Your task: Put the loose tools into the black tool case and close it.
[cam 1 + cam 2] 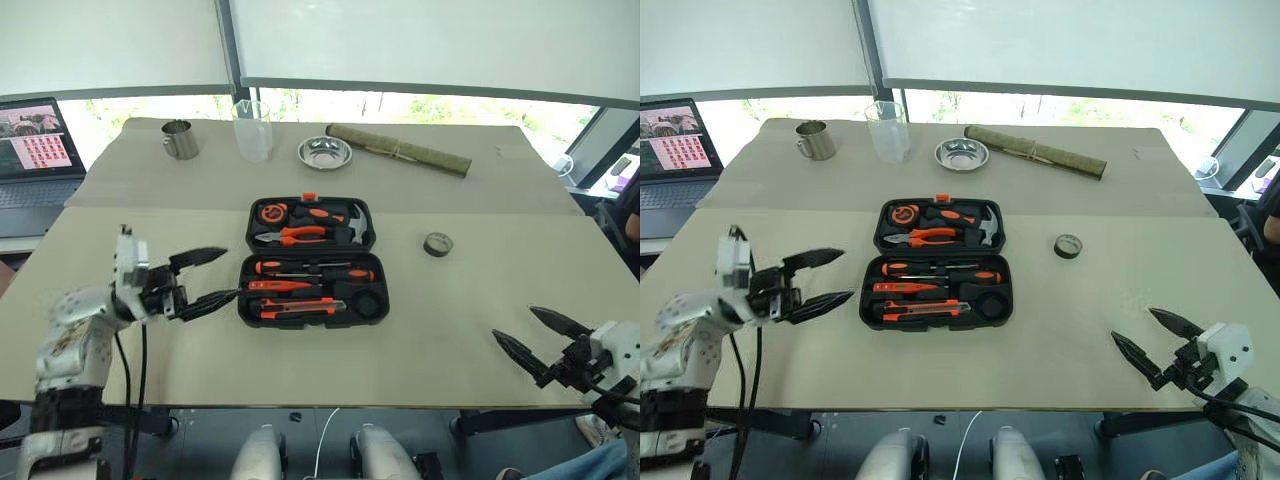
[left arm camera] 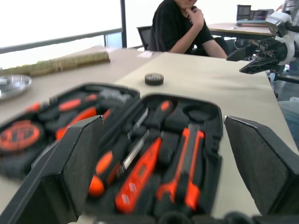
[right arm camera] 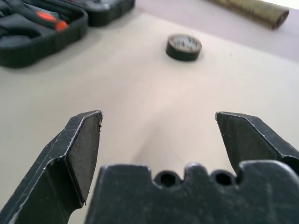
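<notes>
The black tool case (image 1: 383, 285) lies open at the table's middle. Its near half holds two black-and-orange screwdrivers (image 1: 312, 270), a slim orange tester (image 1: 279, 286) and the utility knife (image 1: 300, 308). The far half holds pliers, a hammer and a tape measure. A small dark tape roll (image 1: 437, 244) lies on the table to the right of the case. My left gripper (image 1: 215, 276) hovers open just left of the case, pointing at it, with nothing between its fingers. My right gripper (image 1: 530, 331) is open and empty by the front right edge, pointing toward the roll (image 3: 184, 46).
Along the far side stand a metal cup (image 1: 180, 138), a clear measuring cup (image 1: 252, 130), a steel bowl (image 1: 325, 153) and an olive rolled mat (image 1: 398, 149). A laptop (image 1: 35, 150) sits at the far left. A person in black (image 2: 180, 25) sits by the table's right end.
</notes>
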